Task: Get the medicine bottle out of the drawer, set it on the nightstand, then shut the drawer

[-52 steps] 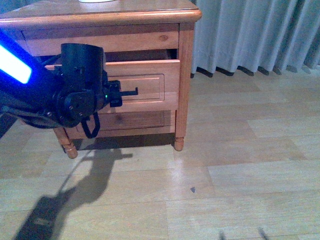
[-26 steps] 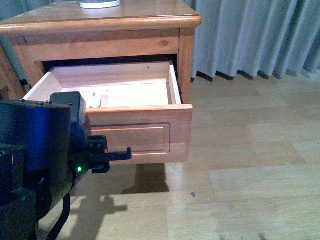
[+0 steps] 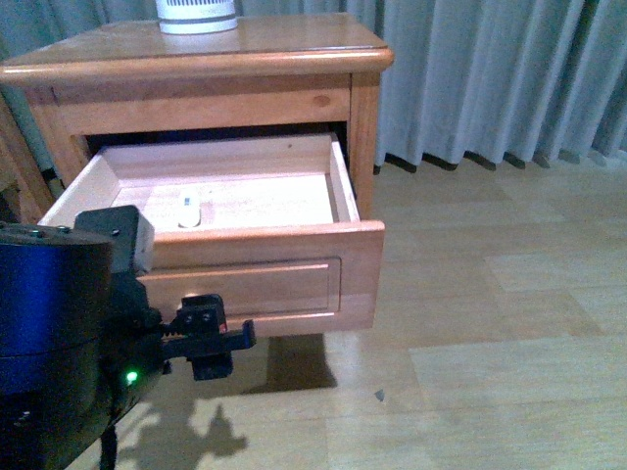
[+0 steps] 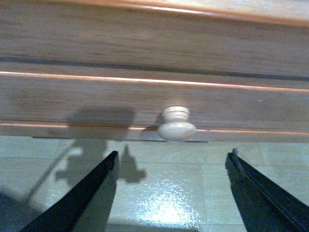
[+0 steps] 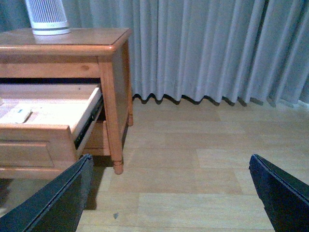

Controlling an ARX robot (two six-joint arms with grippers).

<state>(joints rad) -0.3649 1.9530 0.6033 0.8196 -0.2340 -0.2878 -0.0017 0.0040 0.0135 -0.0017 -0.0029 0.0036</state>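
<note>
The drawer [image 3: 257, 279] of the nightstand [image 3: 363, 108] is pulled far out, and the medicine bottle [image 3: 188, 210] is inside it, on the drawer floor. It is toward the left half, near the front wall, and seems to lie on its side. It is not yet taken out.

The left tool [image 4: 173, 157] is wide open and has nothing between its fingers. In the left wrist view it is low in front of a drawer front, with the round knob [image 4: 176, 124] just ahead of the gap and not touched. The right tool [image 5: 170, 162] is also spread wide and empty. It is over the floor [image 5: 203, 169], well apart from the nightstand, facing the curtain [image 5: 203, 48].

I think the step in hand is to go for the bottle. Several things may go wrong here. The left arm is low and close to the drawer front, so if it rises carelessly it may hit the front edge and push the drawer in. The bottle is very small and round, and a finger that touches it from one side may roll it away toward a corner. A grip too near its end may let it slip out. On top of the nightstand there is a white ribbed device [image 3: 196, 15], so the bottle should go on a bare part of the top and upright. Otherwise it may roll off, especially if the drawer is closed with a bump.
</note>
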